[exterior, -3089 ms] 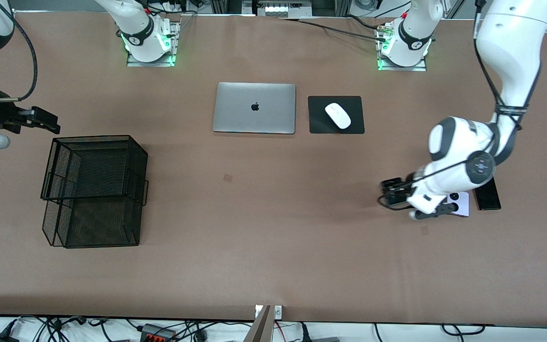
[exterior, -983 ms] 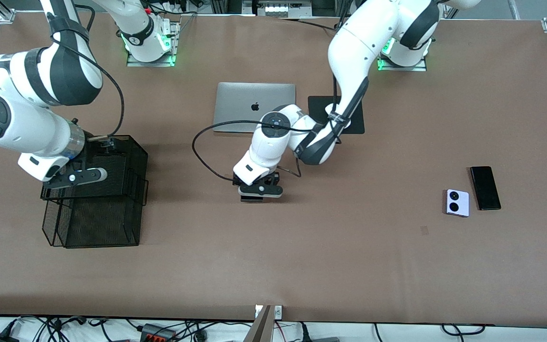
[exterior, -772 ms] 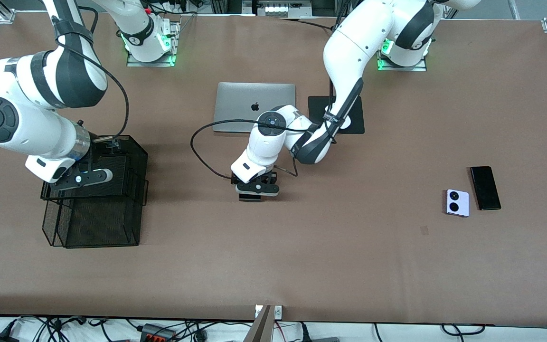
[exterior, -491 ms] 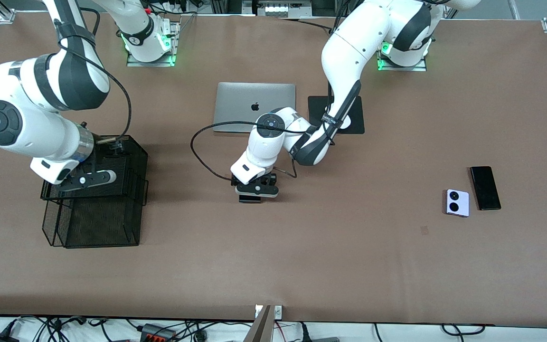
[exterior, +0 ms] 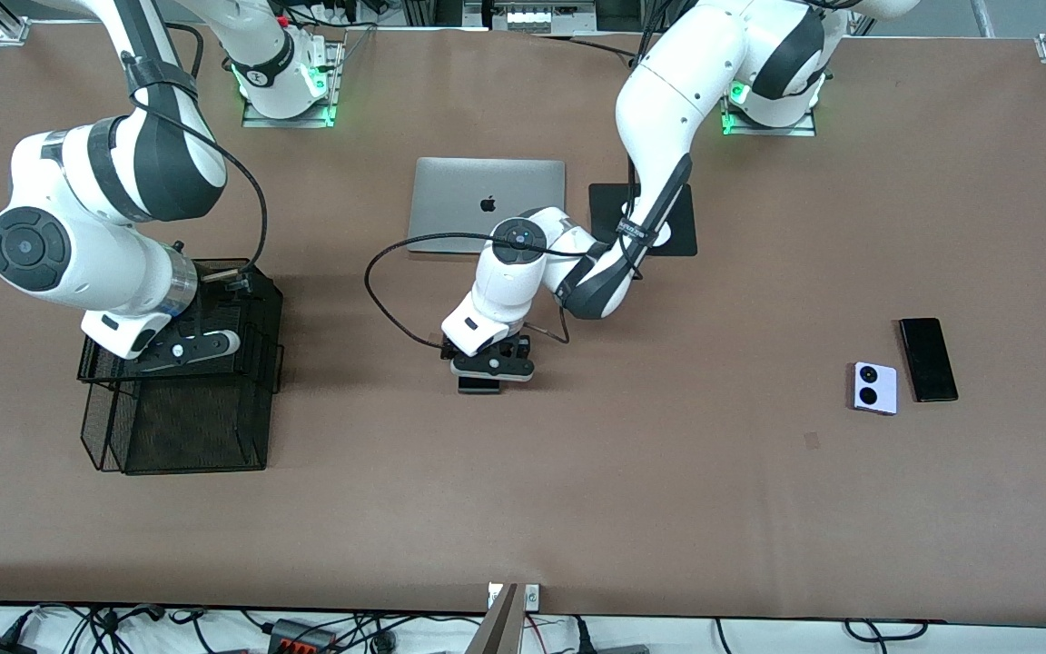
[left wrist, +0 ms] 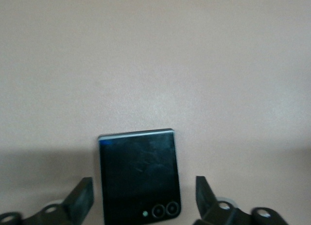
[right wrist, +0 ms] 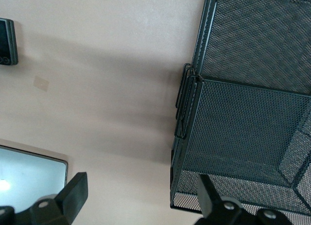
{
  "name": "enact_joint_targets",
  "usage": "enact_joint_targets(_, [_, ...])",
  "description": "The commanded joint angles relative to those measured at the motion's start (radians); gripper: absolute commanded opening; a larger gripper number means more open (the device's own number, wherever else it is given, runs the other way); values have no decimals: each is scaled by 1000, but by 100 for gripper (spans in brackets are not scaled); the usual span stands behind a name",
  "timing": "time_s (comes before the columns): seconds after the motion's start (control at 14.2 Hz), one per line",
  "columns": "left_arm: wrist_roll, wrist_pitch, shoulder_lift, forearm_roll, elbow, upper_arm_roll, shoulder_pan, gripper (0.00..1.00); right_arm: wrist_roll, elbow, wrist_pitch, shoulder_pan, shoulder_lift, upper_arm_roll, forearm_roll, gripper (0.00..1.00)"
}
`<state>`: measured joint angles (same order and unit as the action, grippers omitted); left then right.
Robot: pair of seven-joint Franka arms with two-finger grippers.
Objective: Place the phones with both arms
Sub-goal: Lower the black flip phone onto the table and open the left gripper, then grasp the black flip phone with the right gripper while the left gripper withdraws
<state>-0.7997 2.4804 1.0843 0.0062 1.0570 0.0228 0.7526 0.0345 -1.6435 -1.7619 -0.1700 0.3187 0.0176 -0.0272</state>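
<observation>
The only mark to be made out is a black apple logo on the lid of the closed silver laptop. No words, numbers or labels can be read on anything else on the table.

Left gripper seemingly over flip phone

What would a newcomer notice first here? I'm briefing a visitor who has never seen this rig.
Probably the left claw, open astride the black flip phone lying mid-table, nearer the front camera than the silver laptop. Next, the right claw, open over the black mesh basket at the right arm's end.
</observation>
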Motion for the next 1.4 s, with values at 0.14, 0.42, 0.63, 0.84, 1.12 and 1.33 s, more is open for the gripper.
enact_joint_targets(0.14, [19, -18, 3, 21, -28, -14, 2, 100, -5, 16, 1, -9, 7, -2, -13, 100])
enact_joint_targets(0.42, [140, -179, -73, 18, -28, -6, -86, 100, -7, 17, -7, -22, 11, -2, -13, 100])
enact_joint_targets(0.63, [293, -369, -182, -9, -26, 14, -185, 100, -8, 17, -25, -38, 23, -2, -13, 100])
enact_joint_targets(0.84, [433, -513, -247, -67, -23, 28, -280, 100, -10, 21, -88, -77, 75, -2, -16, 100])
enact_joint_targets(1.12, [555, -560, -254, -80, -15, 26, -369, 100, -128, 118, -152, -176, 215, -1, -14, 100])
enact_joint_targets(1.33, [750, -604, -294, -127, 39, 28, -487, 100, -191, 206, -269, -258, 337, -1, -23, 100])
